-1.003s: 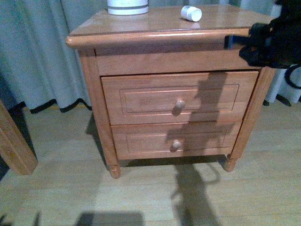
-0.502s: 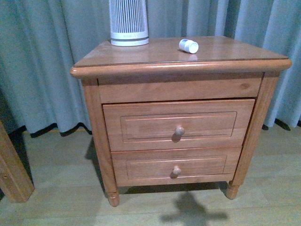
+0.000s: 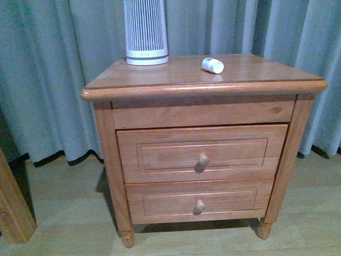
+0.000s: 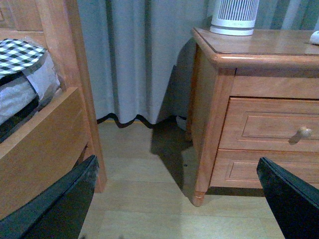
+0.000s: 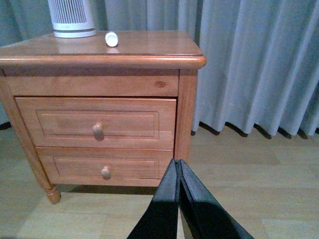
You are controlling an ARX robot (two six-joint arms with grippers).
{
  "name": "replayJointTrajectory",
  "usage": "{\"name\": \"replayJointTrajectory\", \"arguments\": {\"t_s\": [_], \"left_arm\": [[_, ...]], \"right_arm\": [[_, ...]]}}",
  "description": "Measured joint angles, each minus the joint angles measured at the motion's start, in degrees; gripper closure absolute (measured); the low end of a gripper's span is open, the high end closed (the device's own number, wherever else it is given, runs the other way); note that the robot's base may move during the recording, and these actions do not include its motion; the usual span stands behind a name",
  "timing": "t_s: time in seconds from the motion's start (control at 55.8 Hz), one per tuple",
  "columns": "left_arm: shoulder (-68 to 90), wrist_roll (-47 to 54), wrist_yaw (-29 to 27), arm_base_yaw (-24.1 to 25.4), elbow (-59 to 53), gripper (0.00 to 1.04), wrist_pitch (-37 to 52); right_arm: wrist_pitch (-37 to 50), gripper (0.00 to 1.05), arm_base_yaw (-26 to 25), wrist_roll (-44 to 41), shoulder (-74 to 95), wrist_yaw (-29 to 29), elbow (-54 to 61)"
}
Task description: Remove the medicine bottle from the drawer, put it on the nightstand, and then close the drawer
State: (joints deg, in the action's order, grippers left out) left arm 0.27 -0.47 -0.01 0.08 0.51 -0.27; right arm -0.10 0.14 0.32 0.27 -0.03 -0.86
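The medicine bottle (image 3: 213, 65) lies on its side on top of the nightstand (image 3: 202, 88), right of centre; it also shows as the medicine bottle (image 5: 111, 39). The upper drawer (image 3: 202, 153) sits pushed in, its front level with the frame, knob facing out. Neither arm appears in the front view. My left gripper (image 4: 179, 199) is open, wide apart over the floor, left of the nightstand (image 4: 214, 124). My right gripper (image 5: 178, 167) is shut with nothing in it, low over the floor and off the nightstand's right front corner.
A tall white slatted cylinder (image 3: 145, 32) stands at the back left of the top. The lower drawer (image 3: 200, 201) is also pushed in. Grey curtains (image 3: 48, 74) hang behind. A wooden bed frame (image 4: 50, 139) with bedding stands to the left.
The dark arm seen at the right a second ago has left the front view. The nightstand now sits lower in the picture, with more curtain and cylinder showing. The bottle has not moved on the top.
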Motion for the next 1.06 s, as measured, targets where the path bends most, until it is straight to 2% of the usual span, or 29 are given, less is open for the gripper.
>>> {"name": "replayJointTrajectory", "arguments": {"t_s": [0.215,0.735,1.057], "left_arm": [[0.0,0.0,0.0,0.0,0.0,0.06,0.0],[0.0,0.0,0.0,0.0,0.0,0.06,0.0],[0.0,0.0,0.0,0.0,0.0,0.06,0.0]], "right_arm": [[0.0,1.01,0.0,-0.1,0.0,0.0,0.0],[0.0,0.06,0.0,-0.1,0.0,0.0,0.0],[0.0,0.07,0.0,-0.1,0.0,0.0,0.0]]}}
